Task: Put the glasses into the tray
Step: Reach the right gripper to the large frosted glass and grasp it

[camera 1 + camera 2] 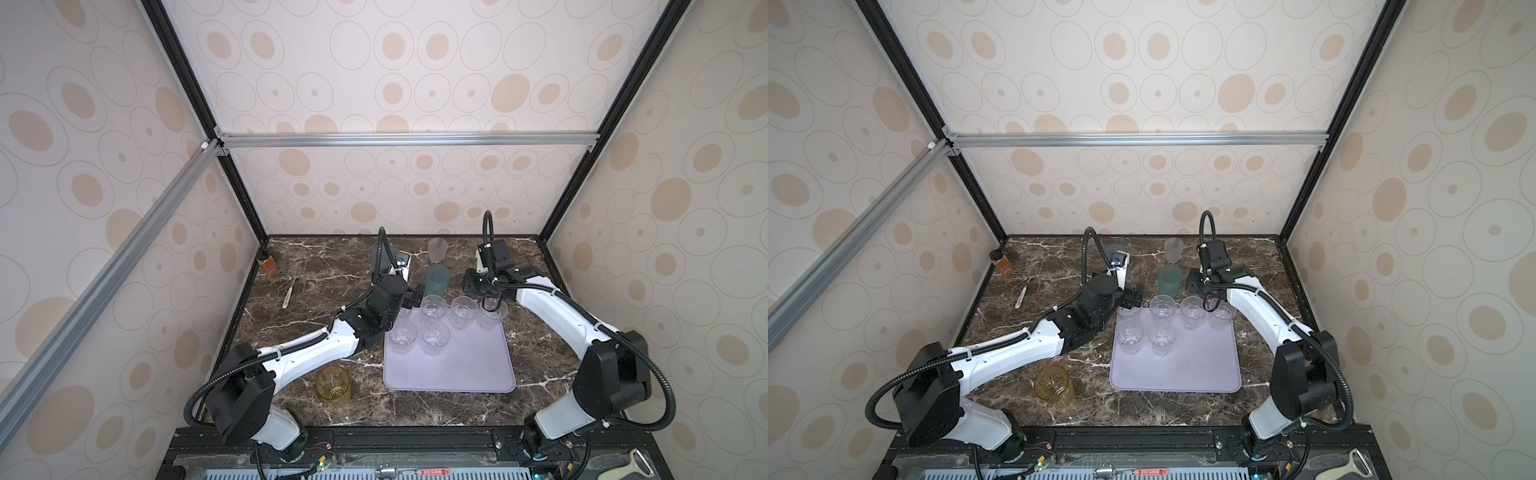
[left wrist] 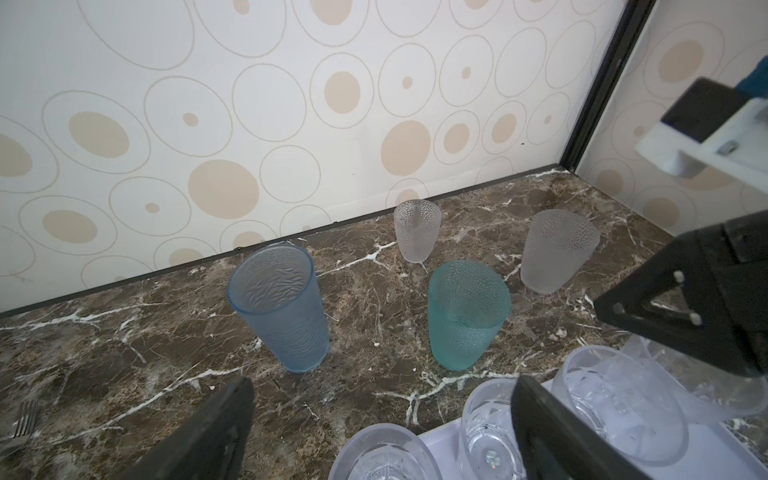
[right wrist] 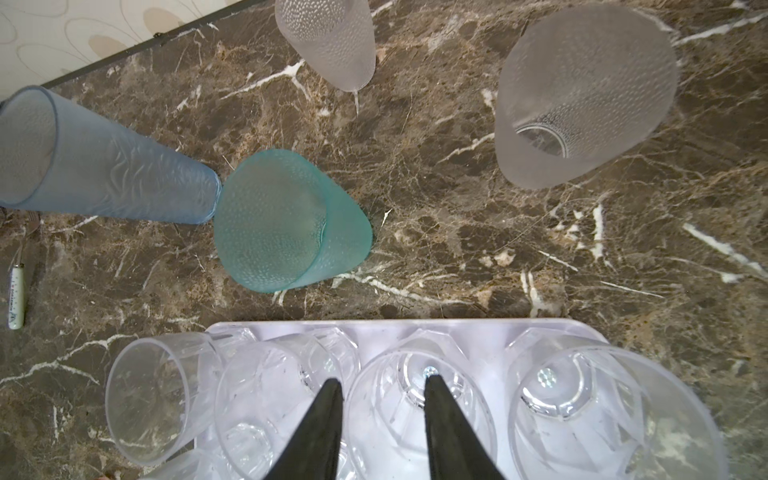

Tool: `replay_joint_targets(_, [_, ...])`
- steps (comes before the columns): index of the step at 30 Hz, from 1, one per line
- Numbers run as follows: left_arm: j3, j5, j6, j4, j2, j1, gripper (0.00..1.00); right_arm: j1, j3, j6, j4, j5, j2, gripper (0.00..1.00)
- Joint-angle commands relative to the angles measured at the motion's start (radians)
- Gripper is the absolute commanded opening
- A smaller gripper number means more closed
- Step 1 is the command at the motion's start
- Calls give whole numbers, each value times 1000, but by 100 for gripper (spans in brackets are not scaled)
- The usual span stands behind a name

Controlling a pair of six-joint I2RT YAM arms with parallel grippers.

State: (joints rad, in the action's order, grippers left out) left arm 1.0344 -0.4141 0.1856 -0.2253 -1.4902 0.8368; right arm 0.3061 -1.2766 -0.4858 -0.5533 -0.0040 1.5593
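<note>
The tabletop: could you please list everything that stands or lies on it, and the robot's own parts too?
table: one, dark marble
tray: one, pale lavender, table's middle
clear glasses: six, clear, upright on tray's far half
frosted glasses: two, whitish, beyond the tray
teal glass: one, teal, just beyond the tray
tall glass: one, blue-grey, left of the teal glass
yellow glass: one, amber-yellow, near left of the tray
pink glass: one, pink, beside the yellow glass, partly hidden
bottle: one, amber with dark cap, far left corner
fork: one, pale handle, near the bottle
left gripper: one, black, open, by the tray's far left corner
right gripper: one, black, jaws apart, over the far clear glasses
</note>
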Motion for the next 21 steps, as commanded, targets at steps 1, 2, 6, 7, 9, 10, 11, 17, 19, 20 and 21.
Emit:
replay_joint_targets(1, [95, 20, -56, 73, -38, -1, 96, -51, 8, 8, 16, 10, -32, 36])
replay_joint_targets(2, [114, 24, -61, 83, -52, -1, 96, -70, 11, 5, 16, 10, -41, 36])
replay_joint_targets(6, [157, 34, -71, 88, -84, -1, 98, -119, 16, 5, 20, 25, -70, 36])
replay_joint_targets(7, [163, 20, -67, 87, -89, 0, 99, -127, 14, 7, 19, 28, -76, 36])
replay_joint_targets(9, [177, -15, -54, 91, -97, -1, 99, -146, 2, 9, 7, 33, -82, 37])
replay_joint_targets(10, [180, -26, -55, 91, -97, -1, 99, -154, -5, 7, -1, 32, -83, 37])
replay_joint_targets(11, [179, -40, -54, 91, -95, -3, 99, -161, -14, 9, -8, 32, -86, 37])
replay_joint_targets(17, [136, -64, -18, 65, -73, -8, 99, -170, -52, 24, -47, 59, -79, 37])
replay_joint_targets(19, [98, -25, -37, 17, -58, -13, 99, -172, -66, 23, -66, 69, -68, 37])
replay_joint_targets(20, [77, -7, -48, -15, -52, -15, 99, -175, -74, 21, -75, 74, -59, 37])
replay_joint_targets(21, [63, 8, -57, -40, -49, -17, 99, -181, -82, 20, -79, 75, -51, 38])
